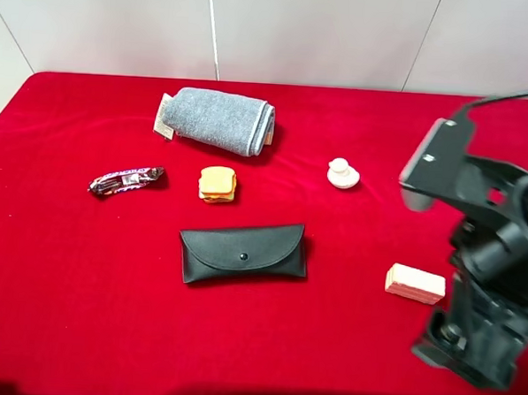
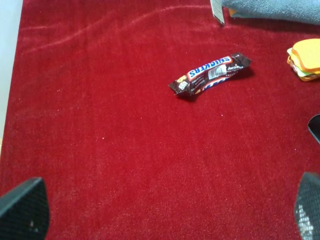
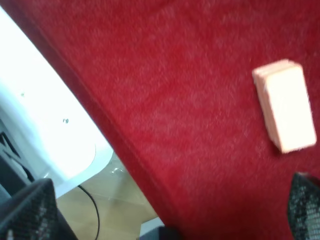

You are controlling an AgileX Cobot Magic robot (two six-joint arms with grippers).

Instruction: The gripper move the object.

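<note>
Since nothing is gripped: I start at the pink block.
Right gripper [image 3: 170,210]: fingers apart, empty, near the pink block [image 1: 414,283].
Approach: I stay to the right of the black case [image 1: 242,252].

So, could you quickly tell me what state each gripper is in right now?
Left gripper: open, fingertips wide apart, holding nothing.
Right gripper: open, holding nothing; the pink block lies free on the red cloth.
</note>
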